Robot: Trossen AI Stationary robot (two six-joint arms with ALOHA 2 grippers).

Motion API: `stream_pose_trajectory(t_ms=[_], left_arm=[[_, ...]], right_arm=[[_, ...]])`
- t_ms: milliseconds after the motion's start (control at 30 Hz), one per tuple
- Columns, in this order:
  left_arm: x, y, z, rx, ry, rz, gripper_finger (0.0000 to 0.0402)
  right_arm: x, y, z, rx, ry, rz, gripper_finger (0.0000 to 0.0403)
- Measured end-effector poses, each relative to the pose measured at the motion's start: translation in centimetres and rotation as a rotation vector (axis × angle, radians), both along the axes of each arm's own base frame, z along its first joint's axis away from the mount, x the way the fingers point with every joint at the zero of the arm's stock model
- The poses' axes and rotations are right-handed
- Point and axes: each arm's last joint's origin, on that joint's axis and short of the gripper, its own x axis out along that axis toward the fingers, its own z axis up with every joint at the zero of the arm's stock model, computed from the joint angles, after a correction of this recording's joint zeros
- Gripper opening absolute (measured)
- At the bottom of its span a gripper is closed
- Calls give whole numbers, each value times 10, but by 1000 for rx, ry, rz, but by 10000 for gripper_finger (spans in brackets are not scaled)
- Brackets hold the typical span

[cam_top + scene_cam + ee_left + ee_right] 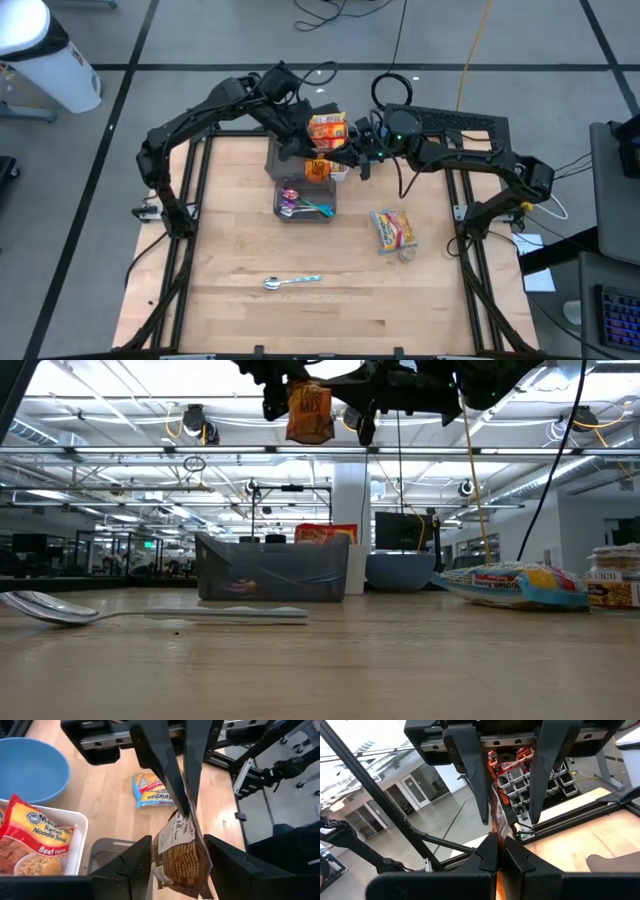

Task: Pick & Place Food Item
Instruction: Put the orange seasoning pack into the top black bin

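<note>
Over the 12 o'clock edge of the tabletop, my two arms meet around an orange food packet, which hangs in the air well above the wood. My right gripper, reaching in from 1 o'clock, is closed tight and pinches the packet by its upper edge. My left gripper, coming from 11 o'clock, sits around the body of the same packet; whether it is actually gripping the packet or only standing at its sides, I cannot tell. Below and just toward 12 o'clock from the packet, a ramen noodle pack lies in a white tray, with a blue bowl just beside the tray. Toward 6 o'clock from the packet stands a grey bin with coloured utensils in it. A yellow snack bag lies flat at about 3 o'clock, well apart from the bin. A spoon rests alone on the wood at 6 o'clock.
</note>
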Motion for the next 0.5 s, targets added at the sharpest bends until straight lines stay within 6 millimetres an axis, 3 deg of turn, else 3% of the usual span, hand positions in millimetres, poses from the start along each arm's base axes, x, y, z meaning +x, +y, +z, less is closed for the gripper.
stream_pose_trajectory(t_ms=[367, 500], left_arm=[[2, 2, 2, 27, -18, 19, 186], [4, 3, 3, 43, -45, 18, 164]], right_arm=[[0, 0, 0, -13, -2, -1, 0], [0, 0, 0, -16, -1, -1, 0]])
